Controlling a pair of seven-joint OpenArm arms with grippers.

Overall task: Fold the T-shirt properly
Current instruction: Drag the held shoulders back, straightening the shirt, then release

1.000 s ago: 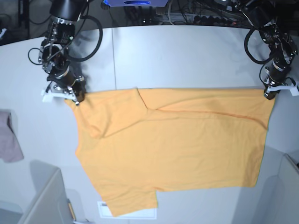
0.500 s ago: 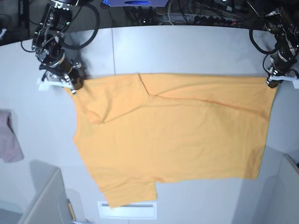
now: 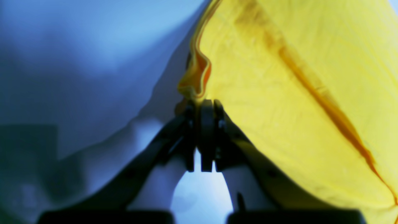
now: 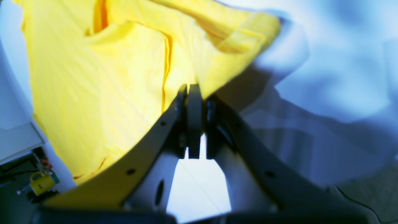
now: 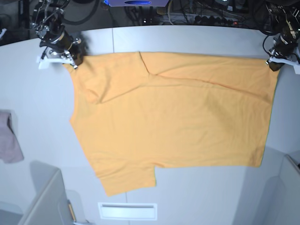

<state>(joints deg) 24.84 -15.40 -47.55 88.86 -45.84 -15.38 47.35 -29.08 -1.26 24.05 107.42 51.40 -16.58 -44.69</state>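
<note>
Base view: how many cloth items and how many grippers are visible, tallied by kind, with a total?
Orange-yellow T-shirt: 1
Pinkish cloth at the table's edge: 1
Grippers: 2, the left gripper and the right gripper, each shut on a far corner of the T-shirt
Total: 4

A pale grey table (image 5: pixel 187 40) fills the scene. A small pinkish-mauve cloth (image 5: pixel 8 140) lies at its left edge. Cables (image 5: pixel 187 14) clutter the far side beyond the table.
</note>
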